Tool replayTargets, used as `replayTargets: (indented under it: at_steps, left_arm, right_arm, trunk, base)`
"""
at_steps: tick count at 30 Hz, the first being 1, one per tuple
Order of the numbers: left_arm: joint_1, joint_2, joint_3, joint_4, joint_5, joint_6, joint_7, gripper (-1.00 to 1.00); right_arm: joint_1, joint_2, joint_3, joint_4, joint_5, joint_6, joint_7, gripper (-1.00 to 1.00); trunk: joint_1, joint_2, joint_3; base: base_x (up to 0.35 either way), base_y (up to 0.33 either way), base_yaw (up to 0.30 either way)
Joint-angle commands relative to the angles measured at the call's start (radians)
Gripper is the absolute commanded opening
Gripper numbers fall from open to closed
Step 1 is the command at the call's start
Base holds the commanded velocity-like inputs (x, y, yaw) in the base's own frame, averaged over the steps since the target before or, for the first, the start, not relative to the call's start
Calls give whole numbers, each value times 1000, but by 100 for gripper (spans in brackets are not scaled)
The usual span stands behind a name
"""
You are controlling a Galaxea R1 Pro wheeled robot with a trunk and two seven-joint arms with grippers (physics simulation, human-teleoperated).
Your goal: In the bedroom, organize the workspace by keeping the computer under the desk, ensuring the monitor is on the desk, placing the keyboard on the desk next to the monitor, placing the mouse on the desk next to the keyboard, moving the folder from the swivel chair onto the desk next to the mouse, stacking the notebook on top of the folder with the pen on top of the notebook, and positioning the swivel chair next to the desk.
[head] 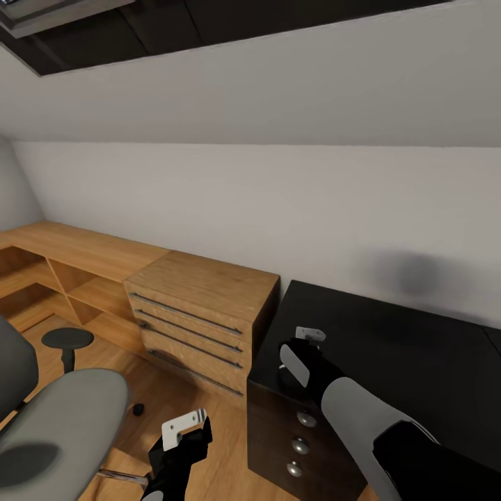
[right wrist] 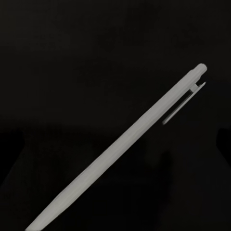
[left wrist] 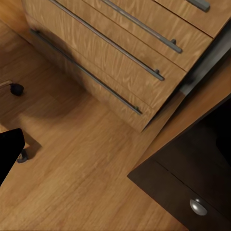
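My right gripper [head: 307,342] hovers low over the left end of the desk [head: 417,362], a black top with round silver drawer knobs [head: 300,446] below. In the right wrist view the pen [right wrist: 120,149], a thin white stick with a clip, runs slantwise and very close against the black top. The fingers are lost in the dark, so I cannot tell whether they hold it. My left gripper [head: 186,433] hangs open over the wood floor [left wrist: 82,178], holding nothing. The grey swivel chair [head: 56,431] stands at the near left.
A light-wood drawer chest [head: 202,313] with long metal handles stands against the desk's left side, also seen as the chest [left wrist: 115,53] close in front of my left hand. Low wooden shelving [head: 49,271] runs along the wall. A sloped white ceiling hangs overhead.
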Motion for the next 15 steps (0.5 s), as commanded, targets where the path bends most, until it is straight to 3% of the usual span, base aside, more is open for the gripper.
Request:
replayTargets:
  at_steps: [1, 15]
  left_arm:
    - [0, 0, -1, -2, 6, 3, 6, 100]
    - [0, 0, -2, -2, 6, 3, 6, 100]
  right_arm:
    - [-1, 0, 5, -1, -2, 7, -6, 100]
    - [-1, 0, 5, -1, -2, 8, -6, 100]
  trunk:
    - [4, -8, -4]
    - [42, -78, -35]
  base:
    - [0, 0, 0]
    - [0, 0, 0]
